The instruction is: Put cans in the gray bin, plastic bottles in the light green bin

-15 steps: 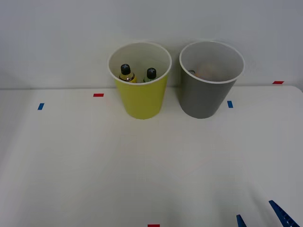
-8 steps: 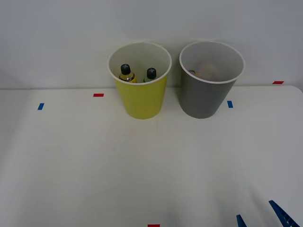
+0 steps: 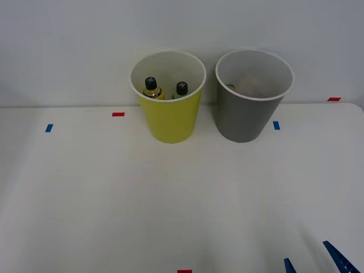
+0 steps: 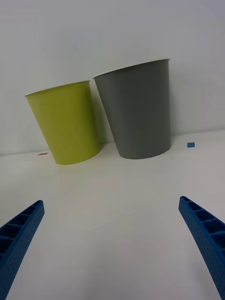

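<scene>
Bins stand side by side at the upper middle of the front view, against the white wall at the far edge of the white table (image 3: 85, 193): the light green bin (image 3: 169, 116) on the left, the gray bin (image 3: 245, 116) just beside it on the right, the two close but apart. Two plastic bottles stand upright inside the light green bin, their black caps showing below its white rim, the yellow one (image 3: 151, 88) left of the greenish one (image 3: 181, 90). Something pale lies inside the gray bin, too faint to make out. The right gripper (image 3: 316, 261) sits at the lower right corner of the front view, well apart from both bins, with bare tabletop between. In the right wrist view its blue ribbed fingers (image 4: 21, 234) are spread wide at the two lower corners, holding nothing and touching nothing, with both bins ahead across the table.
</scene>
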Available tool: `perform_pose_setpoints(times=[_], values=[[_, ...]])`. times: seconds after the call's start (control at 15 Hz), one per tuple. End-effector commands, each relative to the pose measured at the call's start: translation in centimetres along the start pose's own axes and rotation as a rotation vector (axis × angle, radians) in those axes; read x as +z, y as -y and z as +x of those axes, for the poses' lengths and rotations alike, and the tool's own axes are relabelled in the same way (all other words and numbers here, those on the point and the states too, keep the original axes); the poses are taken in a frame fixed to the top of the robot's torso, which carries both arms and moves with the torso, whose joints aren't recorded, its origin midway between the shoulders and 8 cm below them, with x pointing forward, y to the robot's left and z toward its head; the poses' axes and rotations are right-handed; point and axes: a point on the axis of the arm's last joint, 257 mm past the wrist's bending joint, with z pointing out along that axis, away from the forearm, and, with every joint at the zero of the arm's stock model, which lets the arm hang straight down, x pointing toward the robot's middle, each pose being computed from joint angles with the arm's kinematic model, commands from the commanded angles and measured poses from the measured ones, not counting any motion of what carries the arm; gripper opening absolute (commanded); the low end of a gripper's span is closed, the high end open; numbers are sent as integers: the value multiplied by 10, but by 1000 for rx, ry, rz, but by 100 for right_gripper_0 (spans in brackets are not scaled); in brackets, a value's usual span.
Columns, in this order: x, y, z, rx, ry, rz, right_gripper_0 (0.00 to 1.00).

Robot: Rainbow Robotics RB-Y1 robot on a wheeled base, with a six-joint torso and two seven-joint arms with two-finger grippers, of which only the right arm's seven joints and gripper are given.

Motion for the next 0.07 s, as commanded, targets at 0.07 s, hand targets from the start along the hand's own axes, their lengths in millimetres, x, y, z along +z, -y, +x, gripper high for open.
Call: perform_pose_setpoints(times=[0.07], values=[[0,0,0,0,0,0,100]])
